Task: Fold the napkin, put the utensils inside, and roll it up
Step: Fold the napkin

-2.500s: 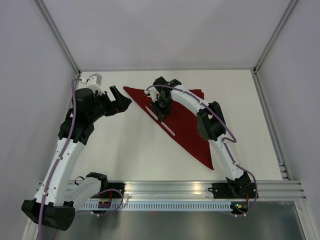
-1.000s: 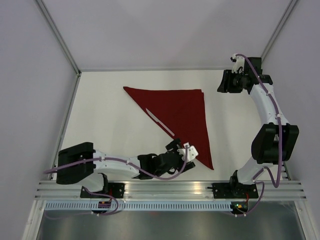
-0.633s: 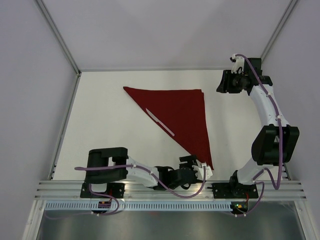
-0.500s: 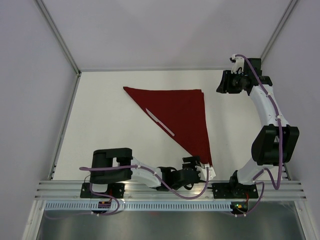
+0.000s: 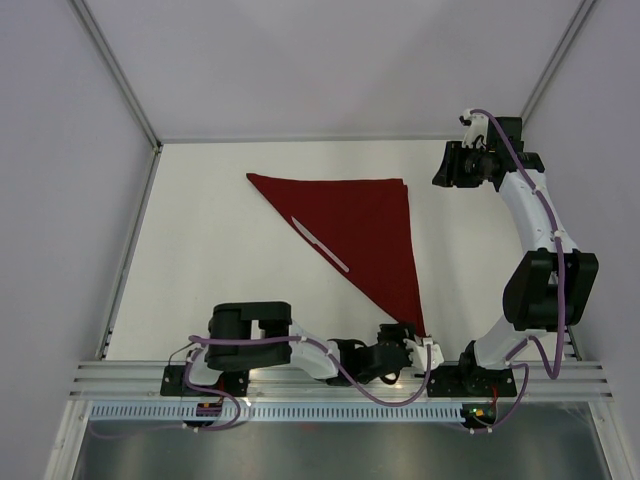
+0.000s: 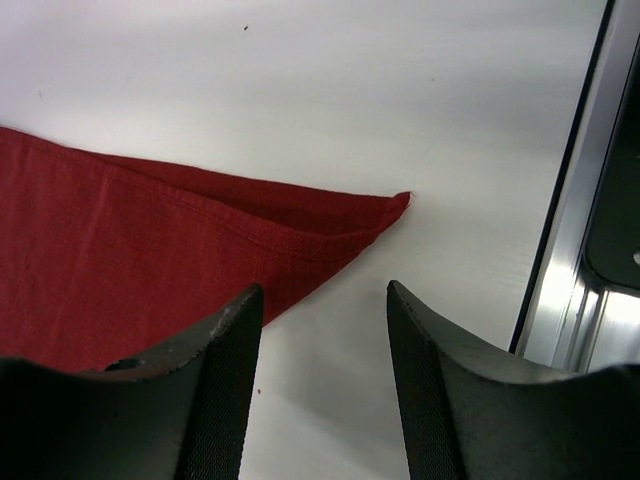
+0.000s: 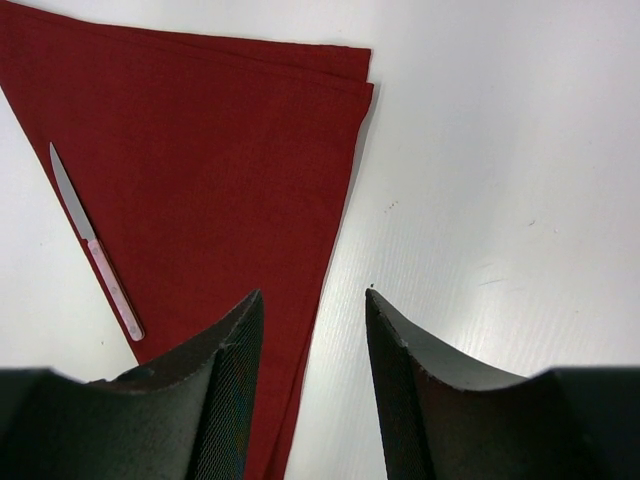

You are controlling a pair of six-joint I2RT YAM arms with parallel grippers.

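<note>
The napkin point(image 6: 140, 260) is thin woven cloth, matt dark red, with a fine weave and a stitched hem. The knife point(image 7: 97, 245) has a smooth silvery metal blade and a pale pink handle that looks like plastic. The counter point(image 6: 300, 90) is white, smooth and faintly glossy. The rail point(image 6: 570, 240) at its edge is bright bare metal. The fingers point(image 6: 215, 400) of the left gripper point(image 6: 322, 300) are matt black, finely textured on their inner faces.

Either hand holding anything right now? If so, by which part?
Nothing is held. The left hand is open at the near corner of the napkin, not gripping it; the right hand is open and empty.
</note>
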